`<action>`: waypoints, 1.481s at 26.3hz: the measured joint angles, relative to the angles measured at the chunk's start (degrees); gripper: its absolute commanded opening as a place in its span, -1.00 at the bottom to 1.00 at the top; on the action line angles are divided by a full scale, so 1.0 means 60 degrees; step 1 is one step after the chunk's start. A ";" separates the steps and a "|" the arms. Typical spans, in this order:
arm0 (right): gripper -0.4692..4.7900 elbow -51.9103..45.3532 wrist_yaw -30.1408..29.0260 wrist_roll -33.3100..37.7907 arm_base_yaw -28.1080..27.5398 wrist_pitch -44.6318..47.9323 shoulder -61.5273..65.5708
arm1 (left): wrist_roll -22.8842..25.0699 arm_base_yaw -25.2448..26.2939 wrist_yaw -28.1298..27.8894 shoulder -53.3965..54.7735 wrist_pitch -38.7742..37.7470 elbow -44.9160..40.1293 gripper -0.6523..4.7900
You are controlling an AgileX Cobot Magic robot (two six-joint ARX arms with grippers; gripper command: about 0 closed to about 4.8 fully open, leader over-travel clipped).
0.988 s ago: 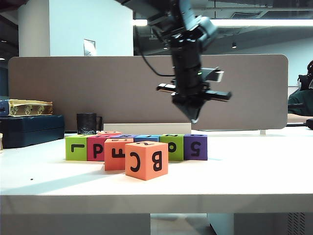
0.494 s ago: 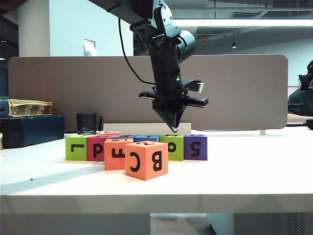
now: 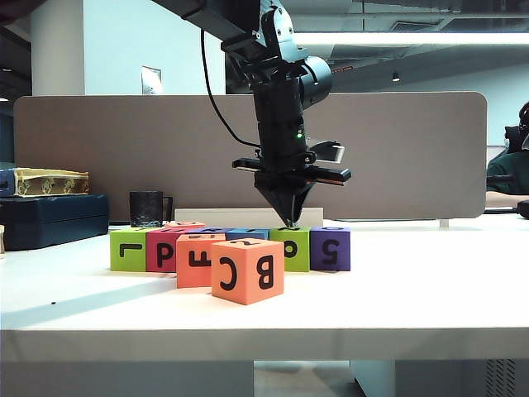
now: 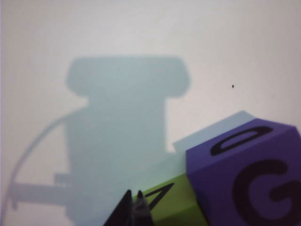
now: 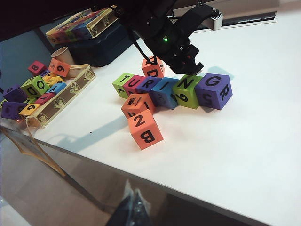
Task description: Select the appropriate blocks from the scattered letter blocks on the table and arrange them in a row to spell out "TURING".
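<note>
- Lime, magenta, blue and purple foam blocks (image 5: 171, 89) stand in one row on the white surface (image 5: 244, 141); from my right wrist view their tops read T, U, R, I, N, G.
- So I judge the word spelled, with at most a nudge of alignment left to do.
- My left pincer (image 3: 289, 217) is shut to a point and holds nothing; it hangs tip-down right over the lime N block (image 3: 290, 246).
- Whether the tip touches that block I cannot tell.
- In my left wrist view the closed tips (image 4: 133, 212) sit above the lime top, with the purple G block (image 4: 249, 174) pressed against its side.
- My right pincer (image 5: 134, 209) is low and off the front edge of the surface, well apart from the row; it looks closed and empty, though it is dim there.
- Three orange cubes are spare. One marked F (image 3: 198, 259) touches the front of the row, and one marked C and B (image 3: 247, 270) stands just ahead of that.
- A third orange cube (image 5: 152, 67) sits behind the row, close to my left arm.
- These crowd the word, and a careless sweep could knock the letters askew.
- Off to the side lie a tray of unused blocks (image 5: 44, 92), a dark case (image 3: 51, 219) with a box on it, and a black mug (image 3: 149, 208).
</note>
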 measured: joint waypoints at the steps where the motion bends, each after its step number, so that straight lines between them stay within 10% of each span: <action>1: -0.83 0.0004 0.0000 0.0004 0.0000 0.0000 0.0000 | 0.0000 0.0000 0.0007 0.0000 -0.0036 0.0007 -0.78; 39: -0.82 0.0000 0.0000 0.0004 0.0000 0.0000 0.0000 | -0.0004 -0.0346 -0.0718 0.0011 -0.0302 0.0102 -0.78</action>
